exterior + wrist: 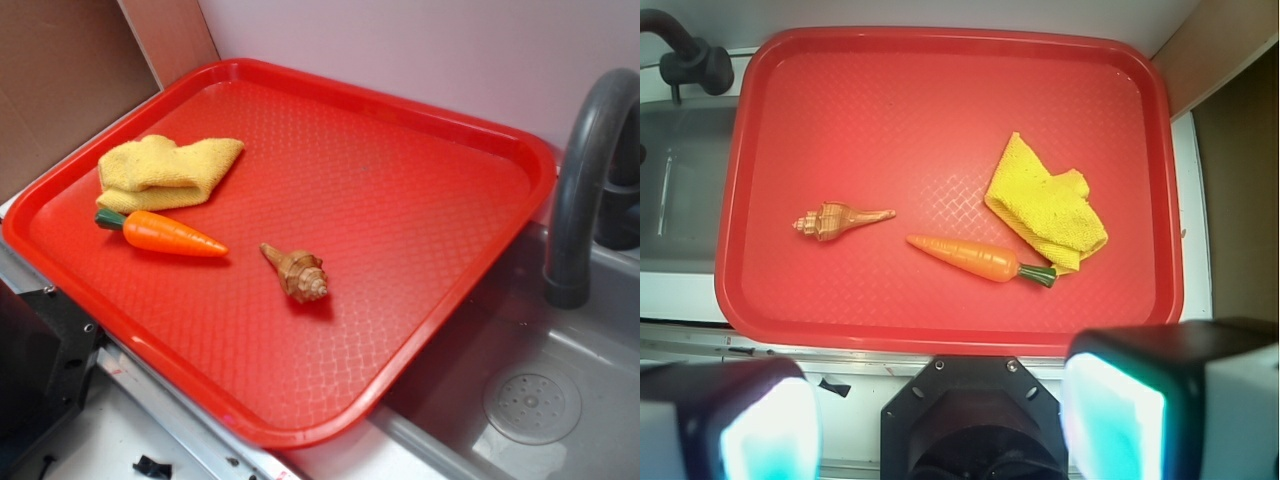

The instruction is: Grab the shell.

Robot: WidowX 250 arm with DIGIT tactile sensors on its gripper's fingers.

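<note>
Red tray (420, 130) fills most of the exterior view; textured floor, raised rolled rim all round. One long edge sits against the pale back wall (400, 40), one corner overhangs the grey sink (560, 380). Dark curved faucet (585, 160) rises just past the tray's sink-side rim. Brown panel (60, 80) stands beyond the cloth-side corner.

Open room: the tray floor toward the wall and toward the sink is bare, a broad free stretch on that side of the shell. The crowded part is the cloth-side end.

Yellow cloth (170, 172), folded and rumpled, lies near the tray rim at that end. Orange carrot (170, 233) lies just beside the cloth, green stub toward the rim, tip toward tray centre; whether cloth and carrot touch cannot be told.

Shell (297, 272) lies flat near the middle of the tray floor, apart from the carrot, well clear of every rim. Long axis runs roughly parallel to the tray's long side in the wrist view: pointed end (885, 213) toward the carrot and cloth end, wide whorled end (810, 225) toward the sink end. In the exterior view, the point aims up-left, wide end lower right.

Gripper (940, 425): the two fingers (1120, 410) show blurred at the bottom of the wrist view, spread wide with nothing between them, above the tray's near rim, well apart from the shell.
</note>
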